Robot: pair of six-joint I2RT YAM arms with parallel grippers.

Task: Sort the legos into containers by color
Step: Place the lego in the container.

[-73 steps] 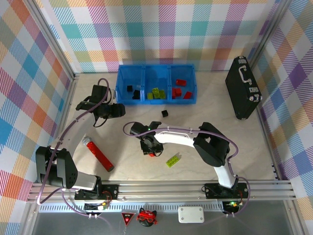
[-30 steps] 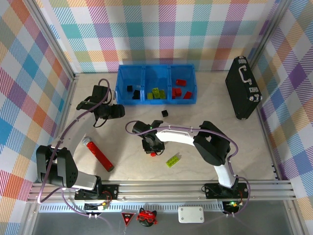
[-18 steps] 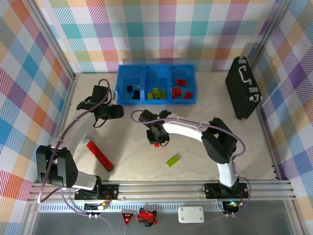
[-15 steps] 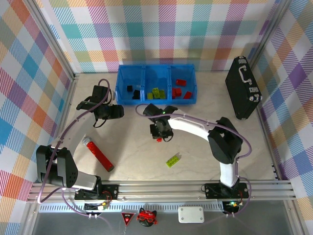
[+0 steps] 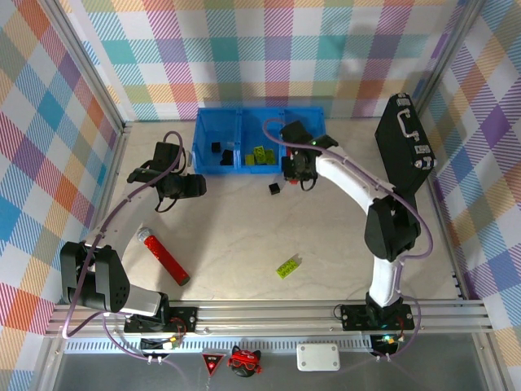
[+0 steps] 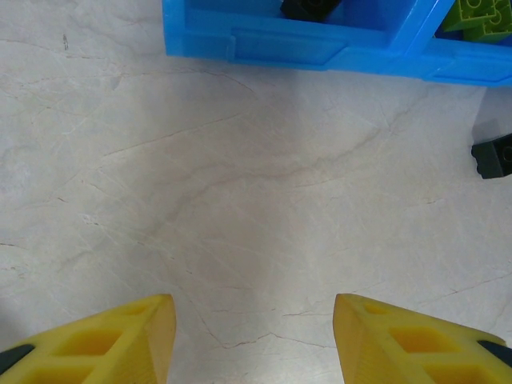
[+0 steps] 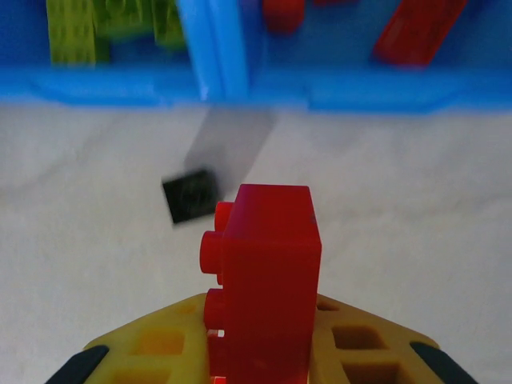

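Your right gripper is clamped on a red lego, just in front of the containers; your left gripper hangs part-open over the table, holding nothing.

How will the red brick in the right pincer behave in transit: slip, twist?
The red brick looks like hard, glossy plastic, so it probably won't flex but may be slippery. The right pincer grips only its lower end, so it could pivot if jolted. It's small, so likely light.
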